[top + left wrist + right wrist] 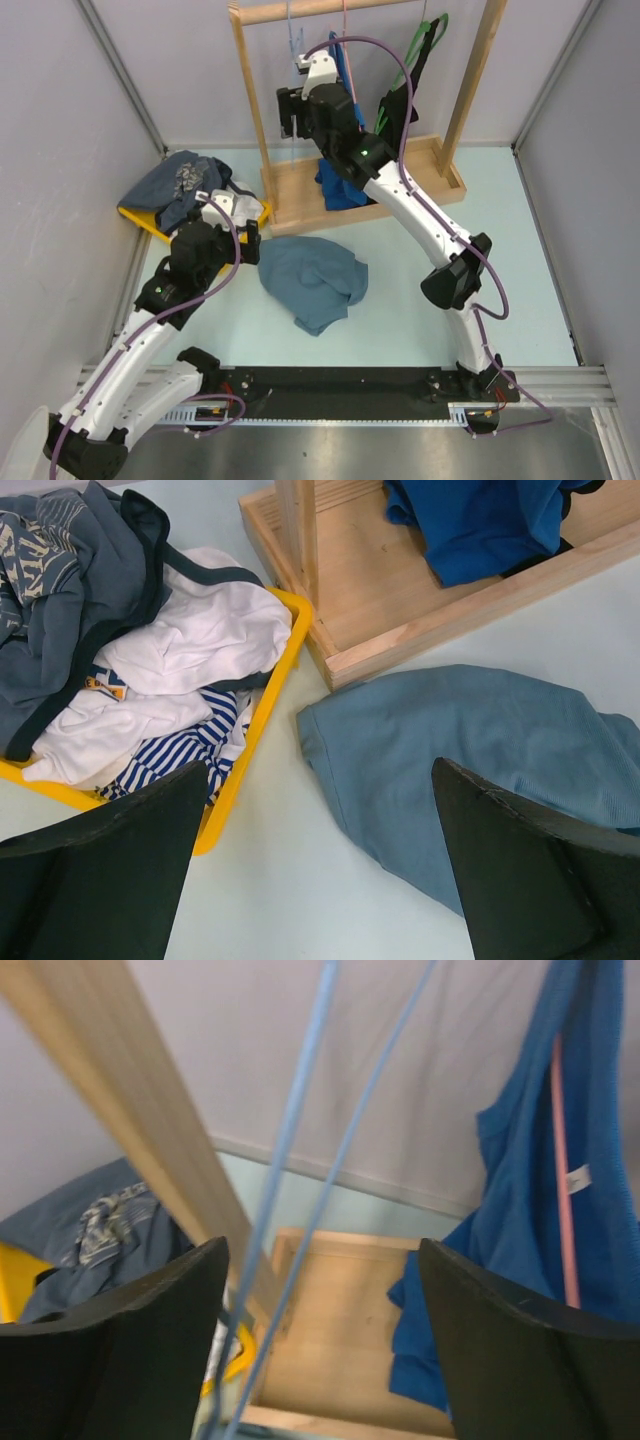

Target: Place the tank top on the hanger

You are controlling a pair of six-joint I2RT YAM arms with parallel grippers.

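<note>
The dusty teal-blue tank top (315,280) lies crumpled on the table in front of the wooden rack; it also shows in the left wrist view (470,740). The pale light-blue wire hanger (293,42) hangs from the rack's top rod at the left. In the right wrist view two of the hanger's wires (302,1060) run down between my open fingers. My right gripper (290,112) (322,1340) is raised at the hanger, open, touching nothing that I can see. My left gripper (243,232) (320,880) is open and empty, well above the table just left of the tank top.
A yellow basket (135,218) (258,730) heaped with clothes sits at the left. The wooden rack (300,215) (420,630) holds a royal-blue top (340,185) (520,1210) on a pink hanger and a black top (400,105) on a green hanger.
</note>
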